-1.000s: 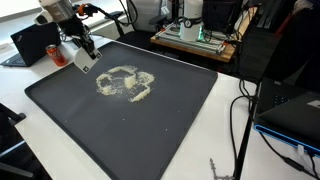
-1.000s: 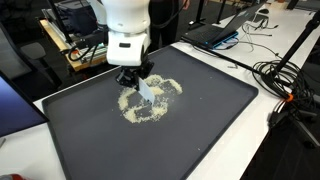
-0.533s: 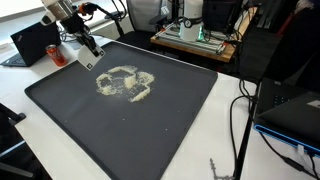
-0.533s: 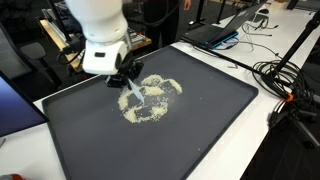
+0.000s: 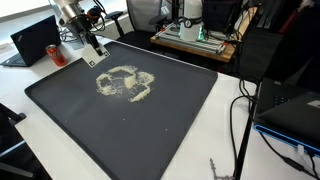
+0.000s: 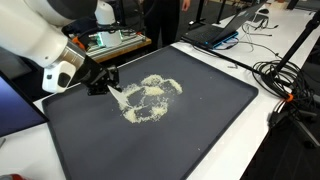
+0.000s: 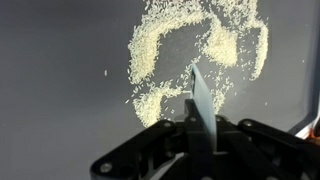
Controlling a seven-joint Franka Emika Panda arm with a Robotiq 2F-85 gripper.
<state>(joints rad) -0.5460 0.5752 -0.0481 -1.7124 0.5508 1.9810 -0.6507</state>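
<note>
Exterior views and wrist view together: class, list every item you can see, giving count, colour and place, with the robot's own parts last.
tray: one, black, on the white table
grains: many, pale, strewn in a rough ring mid-tray
flat blade: one, whitish, clamped in the pincer, tip by the grains
laptops: two, black, on opposite sides of the tray
cables: several, black, on the table beside the tray
arm: one, white, at the tray's side
pincer: one, black, shut on the flat blade
</note>
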